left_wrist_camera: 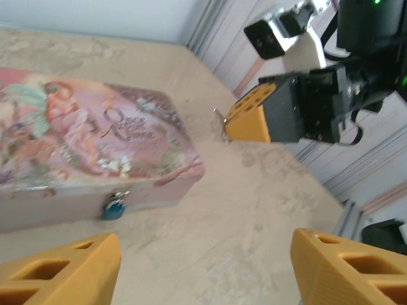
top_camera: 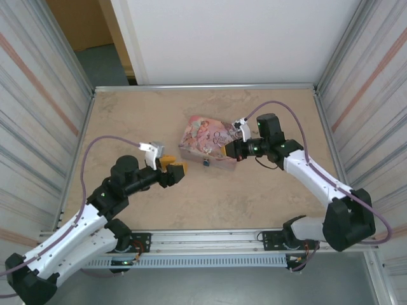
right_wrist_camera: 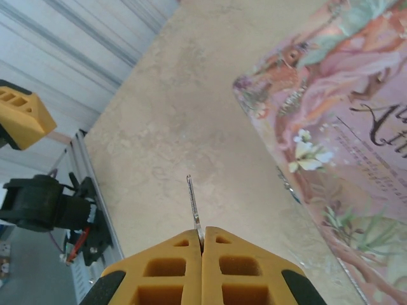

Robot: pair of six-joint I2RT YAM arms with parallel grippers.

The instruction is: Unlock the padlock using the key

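- In the top view I see the padlock against the front wall of the pink tin, at the tin's 6 o'clock, near the middle of the table.
- From my left wrist camera the padlock hangs upright, long axis vertical, shackle at 12 o'clock, blue body at 6 o'clock just above the table.
- My right claw is pinched tight on the key; the thin blade sticks straight out past the fingertips toward 12 o'clock.
- In the top view the right claw sits at about 2 o'clock from the padlock, pointing toward 9 o'clock.
- My left claw gapes wide and holds nothing, at 9 o'clock from the padlock.
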